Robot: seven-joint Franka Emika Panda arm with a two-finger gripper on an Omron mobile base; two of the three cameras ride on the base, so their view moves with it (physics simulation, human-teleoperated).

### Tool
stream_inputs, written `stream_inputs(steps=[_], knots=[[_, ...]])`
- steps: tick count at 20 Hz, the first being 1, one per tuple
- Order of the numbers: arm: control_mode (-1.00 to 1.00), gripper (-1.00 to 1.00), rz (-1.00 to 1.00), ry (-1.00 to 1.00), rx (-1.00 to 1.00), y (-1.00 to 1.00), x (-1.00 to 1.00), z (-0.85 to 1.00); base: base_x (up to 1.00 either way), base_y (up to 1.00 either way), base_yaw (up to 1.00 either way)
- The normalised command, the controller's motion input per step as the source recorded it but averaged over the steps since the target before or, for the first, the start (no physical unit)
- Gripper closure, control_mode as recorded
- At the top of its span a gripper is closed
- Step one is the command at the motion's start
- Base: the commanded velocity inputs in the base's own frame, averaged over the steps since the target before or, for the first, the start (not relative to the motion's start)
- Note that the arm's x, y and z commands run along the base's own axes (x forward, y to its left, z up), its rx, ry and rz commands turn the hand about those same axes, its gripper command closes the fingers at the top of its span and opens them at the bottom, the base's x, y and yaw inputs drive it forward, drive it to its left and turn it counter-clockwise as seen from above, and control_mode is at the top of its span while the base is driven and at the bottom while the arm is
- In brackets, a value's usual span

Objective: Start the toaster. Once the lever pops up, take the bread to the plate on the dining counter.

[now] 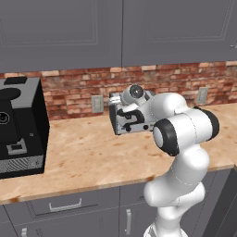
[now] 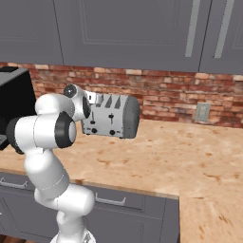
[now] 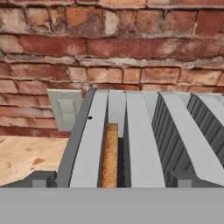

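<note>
The silver-grey toaster [image 1: 121,121] [image 2: 111,116] stands on the kitchen counter against the brick backsplash. The hand view looks along its slotted top [image 3: 140,144] from the front. A tan slice of bread [image 3: 109,153] sits down in the leftmost slot. My gripper [image 3: 113,179] is open, with one dark fingertip [image 3: 41,179] left of the toaster body and the other over its right part, just above the front edge. In the right base view the two black levers [image 2: 105,115] and the knobs face forward, and my hand sits at the toaster's front left corner. The plate and the dining counter are out of view.
A big black coffee machine [image 1: 18,127] stands at the left on the counter [image 2: 190,156]. Wall outlets [image 1: 97,104] [image 2: 203,112] [image 3: 65,109] sit on the brick wall. Grey upper cabinets hang overhead. The counter's front edge and drawers lie below my arm.
</note>
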Motion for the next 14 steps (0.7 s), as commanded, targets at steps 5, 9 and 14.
stream_inputs(steps=[5,9,14], knots=[[-1.00,-1.00,0.00,0.00,0.00,0.00,0.00,0.00,0.00,0.00,0.00],[-1.00,-1.00,0.00,0.00,0.00,0.00,0.00,0.00,0.00,0.00,0.00],[-1.00,-1.00,0.00,0.00,0.00,0.00,0.00,0.00,0.00,0.00,0.00]])
